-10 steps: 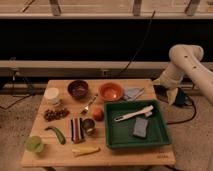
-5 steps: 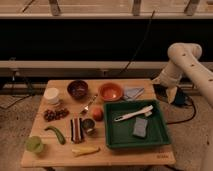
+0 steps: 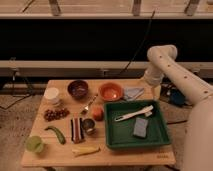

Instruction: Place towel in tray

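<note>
A blue-grey towel [image 3: 132, 93] lies crumpled on the wooden table [image 3: 60, 159], at the back right next to an orange bowl [image 3: 111, 91]. The green tray [image 3: 108, 131] sits at the table's front right and holds a white brush [image 3: 134, 113] and a blue-grey sponge [image 3: 140, 127]. My white arm bends down from the right. My gripper [image 3: 149, 86] hangs at the table's back right corner, just right of the towel and behind the tray.
The left half of the table holds a dark bowl [image 3: 78, 89], a white cup [image 3: 52, 95], grapes [image 3: 55, 114], a spoon [image 3: 89, 104], an orange fruit [image 3: 97, 113], a can [image 3: 88, 125], a green pepper [image 3: 56, 134] and a banana [image 3: 86, 150]. A dark wall runs behind.
My arm has swung left, bringing the gripper from beside the table toward the towel's right side. The towel and the tray have not moved.
</note>
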Robot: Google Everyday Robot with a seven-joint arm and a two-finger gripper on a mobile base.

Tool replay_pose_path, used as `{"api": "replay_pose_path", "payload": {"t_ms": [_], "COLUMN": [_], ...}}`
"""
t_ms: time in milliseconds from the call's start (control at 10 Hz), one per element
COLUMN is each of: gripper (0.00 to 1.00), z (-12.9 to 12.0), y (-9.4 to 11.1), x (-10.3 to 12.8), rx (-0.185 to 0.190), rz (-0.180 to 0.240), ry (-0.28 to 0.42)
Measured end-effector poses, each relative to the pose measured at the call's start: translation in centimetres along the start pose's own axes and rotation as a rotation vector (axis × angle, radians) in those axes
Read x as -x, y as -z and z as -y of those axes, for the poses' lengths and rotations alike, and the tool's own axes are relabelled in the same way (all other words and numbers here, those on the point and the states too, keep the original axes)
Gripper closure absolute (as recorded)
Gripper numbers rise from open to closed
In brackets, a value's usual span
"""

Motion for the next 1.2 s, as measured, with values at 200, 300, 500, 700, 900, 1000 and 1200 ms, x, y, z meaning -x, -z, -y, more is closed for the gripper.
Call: {"api": "replay_pose_path", "payload": {"t_ms": [200, 300, 500, 700, 900, 1000, 1200], "gripper": [0.20, 0.20, 0.20, 0.20, 0.20, 0.20, 0.20], "z": [3.1, 4.1, 6.2, 8.4, 8.8, 8.7, 8.6], "y": [-2.4, -3.5, -4.5, -5.5, -6.5, -7.1, -8.3], "x": [-0.8, -1.4, -1.7, -2.8, -2.7, -2.8, -2.5], "rx": [-0.037, -0.051, -0.073, -0.082, -0.077, -0.068, -0.045], "rz": [-0.036, -0.053, -0.066, -0.097, -0.117, -0.126, -0.136], "ry": [-0.005, -0.008, -0.005, 0.011, 0.031, 0.038, 0.053]}}
